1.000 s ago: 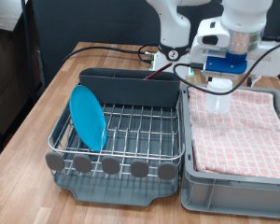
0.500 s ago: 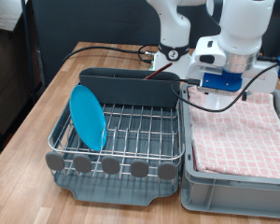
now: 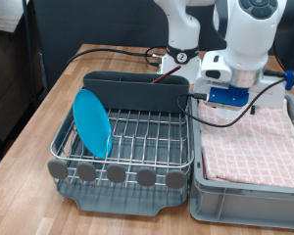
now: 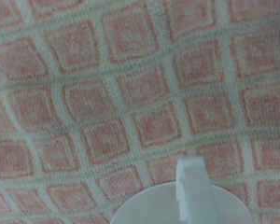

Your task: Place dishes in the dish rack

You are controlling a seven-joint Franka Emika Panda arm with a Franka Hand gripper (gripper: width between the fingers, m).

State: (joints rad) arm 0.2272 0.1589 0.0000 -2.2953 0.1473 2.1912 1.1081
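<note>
I have the hand (image 3: pixel 231 106) low over the pink checked cloth (image 3: pixel 253 137). The white cup (image 4: pixel 182 203) sits directly beneath it, one fingertip (image 4: pixel 189 175) over the rim; I cannot tell its grip. The rack (image 3: pixel 137 132) with the blue plate (image 3: pixel 91 121) lies beside it.

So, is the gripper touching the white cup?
Cannot tell. In the wrist view a gripper finger overlaps the white cup over the checked cloth, white on white, with neither contact nor gap plain; the exterior view hides both.
</note>
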